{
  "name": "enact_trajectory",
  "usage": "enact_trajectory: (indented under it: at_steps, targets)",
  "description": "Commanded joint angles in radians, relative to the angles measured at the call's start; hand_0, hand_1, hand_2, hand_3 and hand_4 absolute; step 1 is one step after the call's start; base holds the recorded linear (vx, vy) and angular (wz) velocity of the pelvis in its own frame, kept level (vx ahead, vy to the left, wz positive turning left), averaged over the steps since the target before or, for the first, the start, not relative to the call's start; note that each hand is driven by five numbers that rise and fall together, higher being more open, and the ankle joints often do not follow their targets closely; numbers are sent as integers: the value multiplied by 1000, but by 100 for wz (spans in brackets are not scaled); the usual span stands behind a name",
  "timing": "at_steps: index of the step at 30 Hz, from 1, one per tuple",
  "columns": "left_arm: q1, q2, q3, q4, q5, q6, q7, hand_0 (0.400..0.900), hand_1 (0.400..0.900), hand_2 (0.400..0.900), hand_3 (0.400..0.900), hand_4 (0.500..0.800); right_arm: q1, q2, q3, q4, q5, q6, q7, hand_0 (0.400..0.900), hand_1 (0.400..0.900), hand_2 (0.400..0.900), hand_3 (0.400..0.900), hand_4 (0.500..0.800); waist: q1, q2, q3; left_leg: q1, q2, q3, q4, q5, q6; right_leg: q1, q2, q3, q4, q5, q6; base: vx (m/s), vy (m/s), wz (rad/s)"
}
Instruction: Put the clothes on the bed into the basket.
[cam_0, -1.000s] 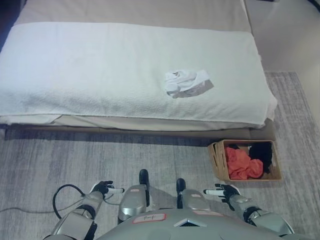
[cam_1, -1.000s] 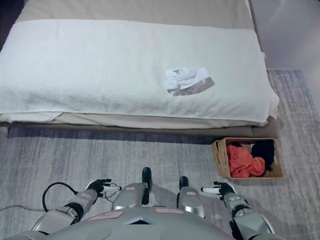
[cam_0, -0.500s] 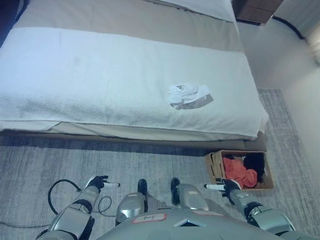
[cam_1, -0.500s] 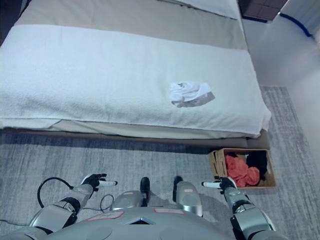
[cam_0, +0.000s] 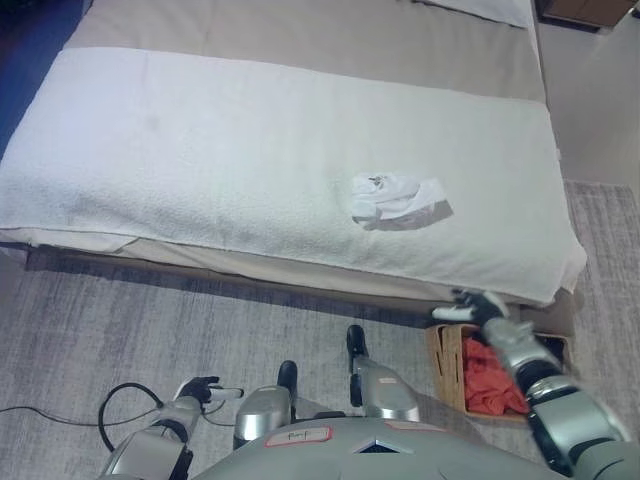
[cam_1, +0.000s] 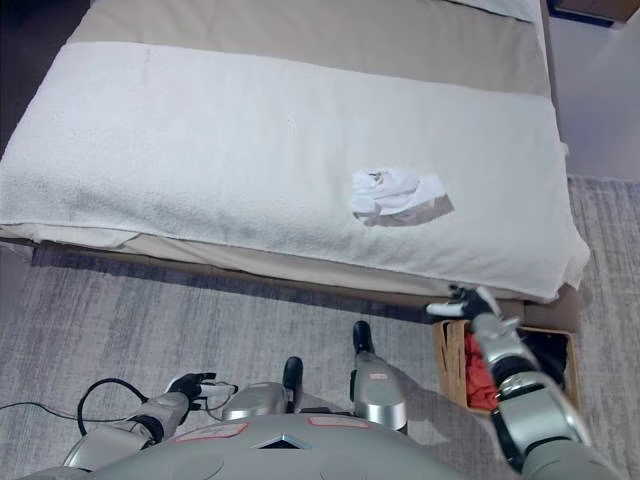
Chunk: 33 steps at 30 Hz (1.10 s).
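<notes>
Since the earlier frames the right arm has risen from low beside the body and now reaches forward over the basket; the camera has also shifted, so bed and basket sit differently in frame.

Left eye view: right hand (cam_0: 478, 305) hangs just short of the bed's (cam_0: 300, 130) front edge, fingers loosely extended, empty. Basket (cam_0: 444, 352) stands on the rug (cam_0: 130, 320) below the bed's front right corner, partly hidden under the right forearm; red garment (cam_0: 487, 375) shows inside. White garment (cam_0: 392, 194), crumpled, lies on the white cover right of centre, nearer the front edge than the back. Left hand (cam_0: 200, 390) sits low beside the body, relaxed, empty.

Right eye view: same layout. Right hand (cam_1: 470, 303) is above the basket's (cam_1: 445, 345) far-left corner; a dark garment (cam_1: 550, 352) shows beside the red one (cam_1: 478, 380). White garment (cam_1: 395, 192) is well apart from the hand. Left hand (cam_1: 190, 385) idle.

Judgement: reach phase, last garment not yet grasped. Risks: fingers may pinch the cover along with the garment and drag it; the forearm, passing low, may clip the basket rim and shift it.
</notes>
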Motion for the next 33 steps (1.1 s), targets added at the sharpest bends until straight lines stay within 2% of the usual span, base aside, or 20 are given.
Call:
enact_trajectory:
  at_steps: [1, 3, 8, 14, 22, 29, 31, 33]
  targets:
    - [-22, 21, -43, 16, 5, -11, 7, 900, 900, 900, 900, 800, -234, -127, 82, -50, -55, -63, -43, 900, 900, 900, 900, 800, 8, 13, -29, -34, 20, -18, -2, -16, -43, -55, -26, 23, 93, -90, 11, 74, -173, 28]
    - [-18, 1, -65, 9, -5, -14, 11, 900, 900, 900, 900, 800, -330, -139, 137, -57, -66, -66, -53, 900, 900, 900, 900, 800, 10, 31, -24, -54, 25, -16, 1, -7, -50, -57, -23, 13, 79, -92, 7, 59, -135, 17]
    - [-5, -21, -111, 6, -33, -20, 17, 900, 900, 900, 900, 800, -607, -138, 264, 73, -80, -67, -76, 900, 900, 900, 900, 800, 38, 60, -6, -90, 29, -8, -6, 18, -61, -66, -21, -4, 57, -90, 1, 36, -90, 6]
    - [-6, -2, -159, -28, -60, -34, 12, 900, 900, 900, 900, 800, -822, -92, 381, 191, -140, -56, -86, 900, 900, 900, 900, 800, 75, 86, 37, -141, 25, -14, -23, 50, -69, -102, -28, -19, 49, -82, 0, -29, -35, 9]
    - [-18, 13, -197, -88, -101, -50, 20, 900, 900, 900, 900, 800, -946, -82, 449, 244, -204, -41, -105, 900, 900, 900, 900, 800, 120, 146, 110, -212, 7, -33, -31, 88, -75, -159, -52, -41, 64, -77, 1, -31, 5, 16]
    - [-5, 22, -213, -139, -117, -57, 18, 900, 900, 900, 900, 800, -979, -146, 447, 281, -207, -34, -113, 900, 900, 900, 900, 800, 147, 207, 152, -258, -6, -70, -36, 116, -83, -208, -68, -71, 126, -100, -5, -23, -9, 31]
    - [1, 25, -221, -163, -122, -59, 17, 900, 900, 900, 900, 800, -998, -176, 453, 290, -214, -32, -117, 900, 900, 900, 900, 800, 158, 237, 171, -275, -12, -86, -38, 127, -85, -239, -74, -83, 168, -115, -8, -51, -6, 30]
    - [2, 27, -223, -170, -123, -60, 18, 900, 900, 900, 900, 800, -1008, -185, 458, 291, -218, -31, -115, 900, 900, 900, 900, 800, 160, 244, 178, -282, -15, -92, -38, 131, -87, -250, -74, -88, 184, -122, -9, -40, -13, 19]
